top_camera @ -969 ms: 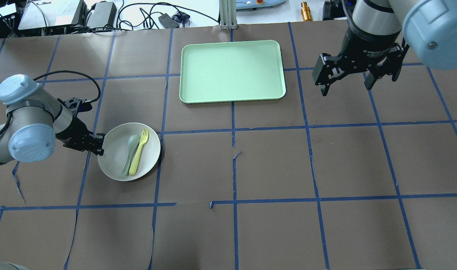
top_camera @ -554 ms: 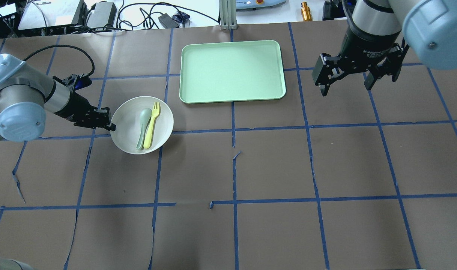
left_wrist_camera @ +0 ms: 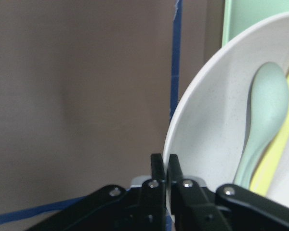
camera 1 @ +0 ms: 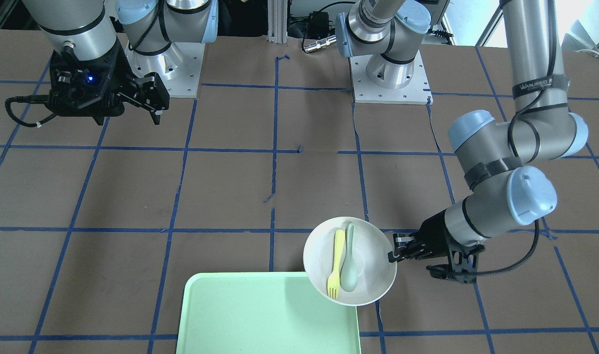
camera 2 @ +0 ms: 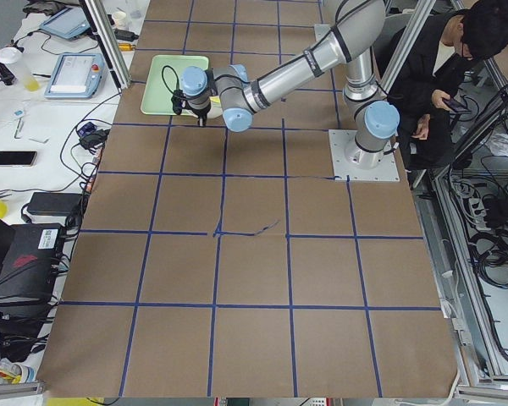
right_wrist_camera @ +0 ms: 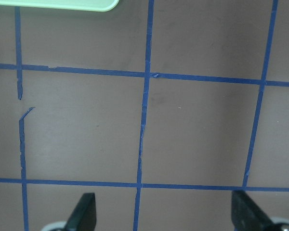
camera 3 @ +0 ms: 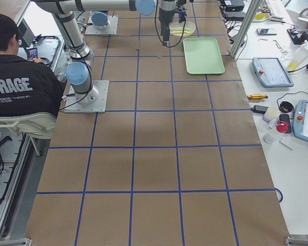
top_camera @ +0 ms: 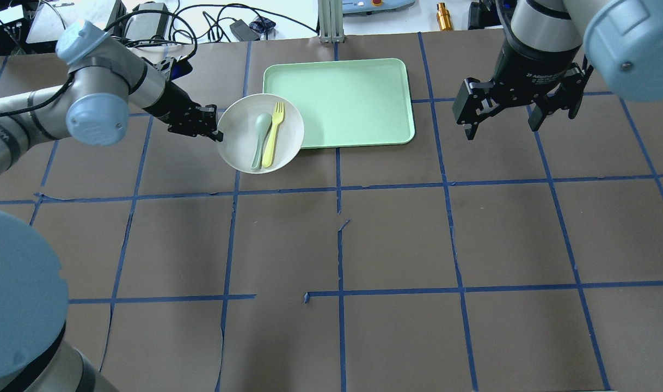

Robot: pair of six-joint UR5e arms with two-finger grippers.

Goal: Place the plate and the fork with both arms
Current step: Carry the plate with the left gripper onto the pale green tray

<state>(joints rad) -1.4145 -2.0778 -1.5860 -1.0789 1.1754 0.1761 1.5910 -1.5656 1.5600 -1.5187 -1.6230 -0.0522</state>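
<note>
The off-white plate (top_camera: 239,142) is held in the air, and its right edge overlaps the left corner of the light-green tray (top_camera: 353,103). The pale-yellow fork (top_camera: 272,134) lies in it beside a grey-green spoon (top_camera: 259,138). My left gripper (top_camera: 216,133) is shut on the plate's left rim; the left wrist view shows its fingers (left_wrist_camera: 158,175) pinching the rim (left_wrist_camera: 183,125). The front view shows the plate (camera 1: 368,246), the fork (camera 1: 336,263) and the left gripper (camera 1: 394,254). My right gripper (top_camera: 503,122) is open and empty, high to the right of the tray.
Cables, boxes and a brass part (top_camera: 443,16) lie beyond the table's far edge. Blue tape lines cross the brown table cover. A seated person (camera 2: 444,59) is beside the robot base. The right wrist view shows bare table and the tray's corner (right_wrist_camera: 77,5).
My left gripper has carried the plate with fork and spoon up and to the right, from the table's left to the tray's left corner. The right arm has not moved.
</note>
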